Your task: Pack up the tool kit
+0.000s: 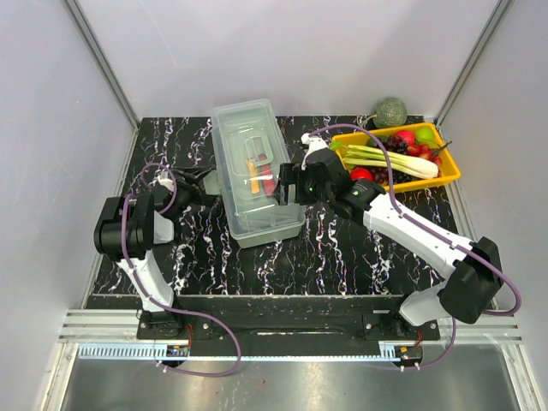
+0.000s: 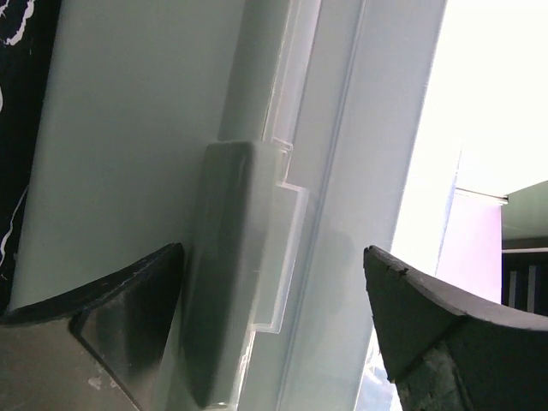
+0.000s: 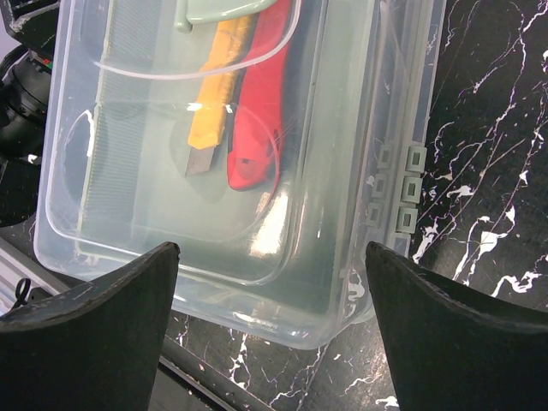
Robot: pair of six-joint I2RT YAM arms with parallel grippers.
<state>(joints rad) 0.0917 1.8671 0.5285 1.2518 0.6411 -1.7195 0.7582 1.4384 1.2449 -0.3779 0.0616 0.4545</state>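
- Already both utility knives [image 3: 254, 120] lie inside the closed toolbox [image 1: 255, 171].
- Left pincer [image 2: 270, 287], wide, flanks its latch [image 2: 229, 274]; right pincer [image 3: 272, 257] hovers wide; latching probably remains.

Toolbox latch [image 2: 244, 282] inside spread left gripper [image 2: 274, 253]

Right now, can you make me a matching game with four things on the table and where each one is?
1 yellow knife
2 melon
3 fruit tray
4 left pincer

A right side of the table, full of food
B inside the toolbox
C open, at the toolbox's latch
D behind the fruit tray, in the corner

Pairs: 1-B, 2-D, 3-A, 4-C
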